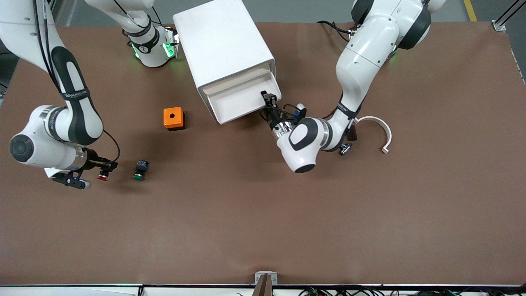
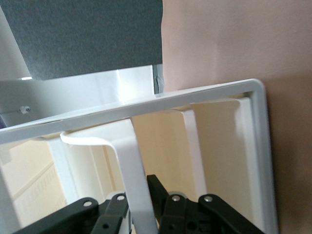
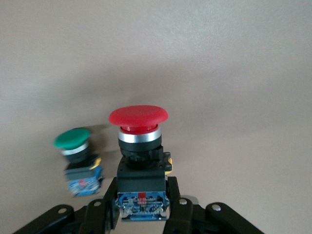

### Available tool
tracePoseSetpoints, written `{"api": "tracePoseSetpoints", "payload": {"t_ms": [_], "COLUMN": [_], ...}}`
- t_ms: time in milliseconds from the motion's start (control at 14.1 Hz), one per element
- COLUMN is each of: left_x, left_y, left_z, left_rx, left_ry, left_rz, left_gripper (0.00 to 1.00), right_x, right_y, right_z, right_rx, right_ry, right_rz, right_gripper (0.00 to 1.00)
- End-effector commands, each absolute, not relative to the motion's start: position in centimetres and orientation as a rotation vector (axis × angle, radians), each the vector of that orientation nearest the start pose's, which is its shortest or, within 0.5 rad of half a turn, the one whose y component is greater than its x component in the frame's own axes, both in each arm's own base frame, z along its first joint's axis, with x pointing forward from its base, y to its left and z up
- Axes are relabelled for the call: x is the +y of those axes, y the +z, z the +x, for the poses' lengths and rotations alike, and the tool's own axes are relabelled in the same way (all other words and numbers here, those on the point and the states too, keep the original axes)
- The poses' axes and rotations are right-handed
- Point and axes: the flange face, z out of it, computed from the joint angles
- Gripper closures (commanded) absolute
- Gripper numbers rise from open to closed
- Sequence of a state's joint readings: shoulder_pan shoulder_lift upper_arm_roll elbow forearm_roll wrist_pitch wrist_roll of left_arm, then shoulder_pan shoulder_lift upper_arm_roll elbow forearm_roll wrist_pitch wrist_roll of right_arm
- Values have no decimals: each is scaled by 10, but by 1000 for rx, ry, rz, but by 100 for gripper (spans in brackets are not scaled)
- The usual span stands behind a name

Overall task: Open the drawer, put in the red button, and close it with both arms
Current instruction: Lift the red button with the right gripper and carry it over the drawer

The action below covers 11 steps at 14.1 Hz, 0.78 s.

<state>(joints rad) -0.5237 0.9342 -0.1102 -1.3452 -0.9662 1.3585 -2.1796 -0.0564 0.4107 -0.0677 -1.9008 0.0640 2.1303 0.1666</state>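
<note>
Right gripper (image 3: 141, 207) is pinching the red button (image 3: 139, 146) by its black body, low over the table toward the right arm's end, well apart from the drawer (image 1: 240, 98). Left gripper (image 2: 141, 214) is clamping the drawer's handle (image 2: 129, 165) — drawer standing slightly open.

Risks: button twisting out of a narrow grip during transfer; handle slipping free mid-pull.

Count — two buttons, red plus green button (image 1: 140, 169); one orange box (image 1: 173, 118); one drawer.
</note>
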Motion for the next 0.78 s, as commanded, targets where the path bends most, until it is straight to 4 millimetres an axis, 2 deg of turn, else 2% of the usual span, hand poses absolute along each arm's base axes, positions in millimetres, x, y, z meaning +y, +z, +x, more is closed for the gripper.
{"api": "tracePoseSetpoints", "payload": {"t_ms": [0, 213, 356, 569, 640, 711], "left_x": [-427, -409, -403, -400, -400, -399], "left_y": [179, 180, 179, 179, 179, 180], "left_z": [508, 524, 528, 531, 531, 532], "left_rx": [-1709, -1745, -1753, -1759, -1759, -1758], "left_ry": [1498, 1520, 1525, 1533, 1536, 1542], "left_rz": [-1210, -1187, -1181, -1179, -1181, -1191], "left_gripper": [85, 84, 83, 81, 78, 63], "right_x": [-19, 54, 102, 185, 221, 255], "right_y": [319, 370, 401, 428, 433, 435], "right_z": [601, 588, 576, 550, 536, 523], "right_rx": [632, 829, 926, 1053, 1090, 1140], "right_ry": [276, 313, 307, 325, 322, 314], "right_rz": [-3043, -2902, -2863, -2846, -2842, -2830], "right_gripper": [100, 100, 100, 100, 100, 100]}}
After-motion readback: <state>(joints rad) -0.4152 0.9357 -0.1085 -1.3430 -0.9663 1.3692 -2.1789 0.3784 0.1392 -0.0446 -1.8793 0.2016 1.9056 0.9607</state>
